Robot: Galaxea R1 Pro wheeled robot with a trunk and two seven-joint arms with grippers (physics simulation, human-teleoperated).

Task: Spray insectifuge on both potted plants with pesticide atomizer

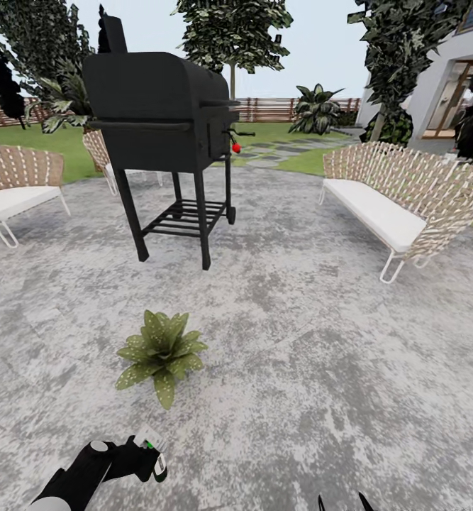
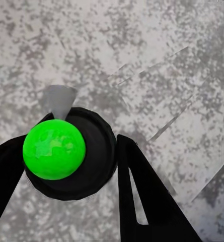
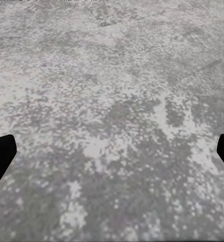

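Observation:
One potted plant (image 1: 162, 355), a low rosette of pointed olive-green leaves, sits on the grey paved patio (image 1: 300, 369) just ahead of me; the second plant is out of view. My left gripper (image 1: 145, 460) is low at the left, a short way in front of the rosette, shut on the pesticide atomizer (image 1: 151, 441). In the left wrist view the atomizer's dark round body (image 2: 94, 151) sits between the black fingers (image 2: 142, 196), with a bright green ball (image 2: 54, 148) on it and a whitish nozzle (image 2: 59, 98) beyond. My right gripper (image 1: 342, 502) hangs open over bare paving (image 3: 112, 126).
A black barbecue grill (image 1: 162, 121) on legs stands beyond the plant. A wicker sofa (image 1: 399, 199) lies at the right and a wicker chair (image 1: 16, 188) at the left. Lawn, trees, a brown fence (image 1: 264, 108) and a house (image 1: 463, 85) lie behind.

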